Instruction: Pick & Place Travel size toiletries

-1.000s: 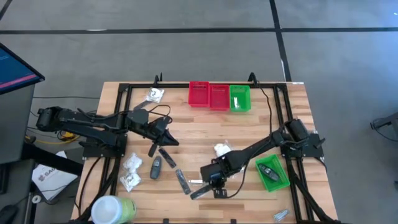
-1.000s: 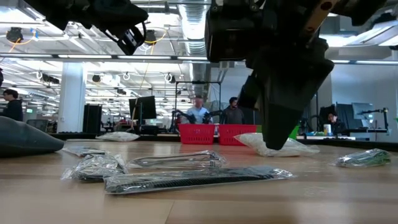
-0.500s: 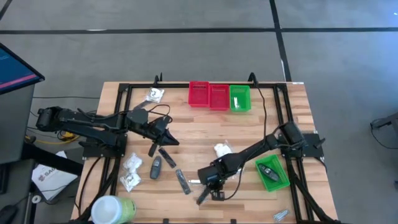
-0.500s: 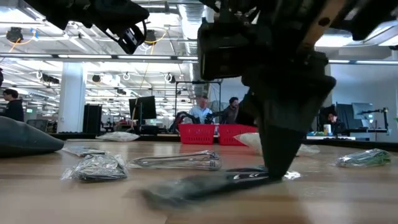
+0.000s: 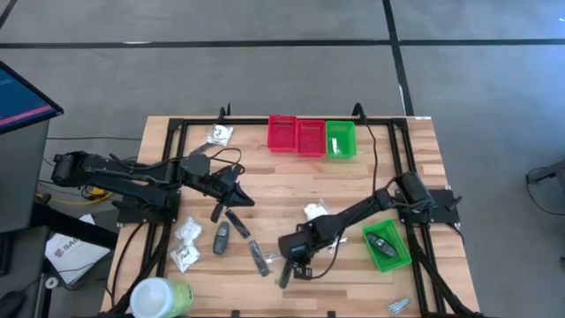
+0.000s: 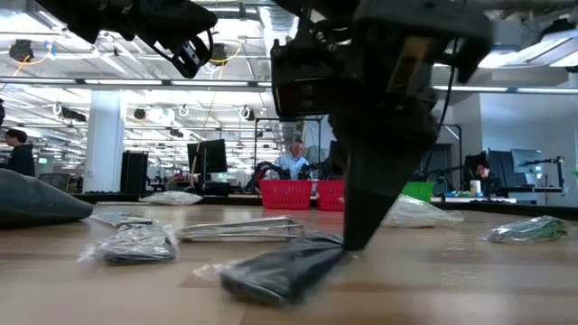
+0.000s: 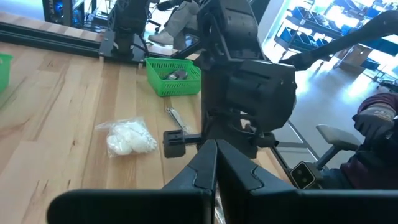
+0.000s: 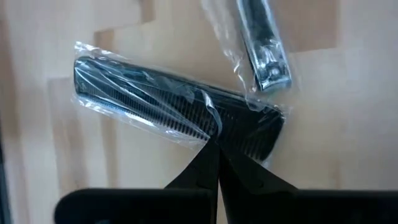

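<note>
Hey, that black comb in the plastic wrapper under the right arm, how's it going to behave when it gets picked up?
The comb is long and thin, so probably light and fairly stiff. Its crinkly clear wrapper looks slick and loose, so it may slide or twist. If the right claw pinches it near one end, the far end will likely droop.

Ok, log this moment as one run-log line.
right gripper: shut, pressing on wrapped comb, at table | left gripper: shut, raised, idle | green bin: holds one item
</note>
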